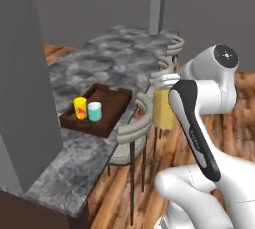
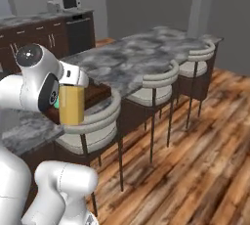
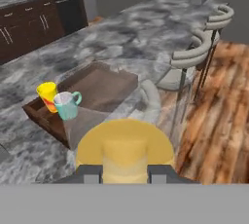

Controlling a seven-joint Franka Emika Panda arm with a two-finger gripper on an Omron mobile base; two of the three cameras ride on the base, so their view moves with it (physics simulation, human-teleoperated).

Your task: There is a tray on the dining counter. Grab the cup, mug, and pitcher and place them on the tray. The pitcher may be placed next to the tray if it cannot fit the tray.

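- Left base view: the yellow cup [image 1: 79, 107] and the teal mug [image 1: 94, 111] already stand side by side in the dark tray [image 1: 117, 103], left of centre on the marbled surface [image 1: 109, 56]. The pitcher [image 1: 164, 107] hangs at the middle of the frame, beside a stool [image 1: 134, 133].
- Right base view: the end effector [image 2: 73, 87] at centre left holds the pitcher [image 2: 72, 105] upright, off the surface edge.
- Hand view: the pitcher [image 3: 125, 149] sits at the bottom centre between the two fingers, closed on it. Two of three items look done; the pitcher is left.

Pitcher [image 3: 125, 152] bottom cut off by gripper [image 3: 125, 173]; tray [image 2: 97, 93] partly hidden.
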